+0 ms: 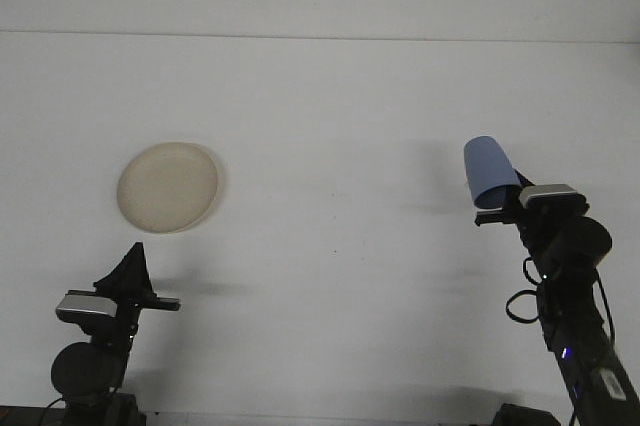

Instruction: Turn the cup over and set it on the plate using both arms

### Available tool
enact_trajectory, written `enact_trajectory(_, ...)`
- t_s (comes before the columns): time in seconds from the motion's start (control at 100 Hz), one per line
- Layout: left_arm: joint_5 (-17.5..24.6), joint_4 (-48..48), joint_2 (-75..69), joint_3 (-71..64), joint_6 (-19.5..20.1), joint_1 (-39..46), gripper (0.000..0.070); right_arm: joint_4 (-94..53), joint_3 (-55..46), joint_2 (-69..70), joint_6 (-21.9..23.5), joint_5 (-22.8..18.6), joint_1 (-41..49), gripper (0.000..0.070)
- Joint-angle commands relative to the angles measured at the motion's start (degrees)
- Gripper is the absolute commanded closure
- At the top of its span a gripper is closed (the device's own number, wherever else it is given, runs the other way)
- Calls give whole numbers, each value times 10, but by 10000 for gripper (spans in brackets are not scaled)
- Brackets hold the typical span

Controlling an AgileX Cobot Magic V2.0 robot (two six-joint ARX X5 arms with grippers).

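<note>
A blue cup [489,172] hangs above the white table at the right, its closed base up and tilted to the left. My right gripper [495,210] is shut on the cup's lower rim. A cream plate [167,186] lies flat on the table at the left, far from the cup. My left gripper [130,268] rests low at the front left, just below the plate, with nothing in it; its black fingers come together to a point.
The white table [330,116] runs back to a wall edge near the top of the view. The right arm's cables [535,306] hang below its wrist.
</note>
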Motion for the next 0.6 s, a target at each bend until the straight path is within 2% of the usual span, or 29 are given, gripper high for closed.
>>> enact_trajectory(0.0,0,7,-1,-11,4,0,688,-45,6,-40,8,10,16,696)
enact_trajectory(0.3,0,7,-1,-11,4,0,688,-291,30,-208,23,92,139,696)
enact_trajectory(0.5,0,7,-1,-11,4,0,688,-482,109,-225,50,167,229,696)
enact_trajectory(0.59,0,7,-1,-11,4,0,688,-548,155,-209,75,181,261,697)
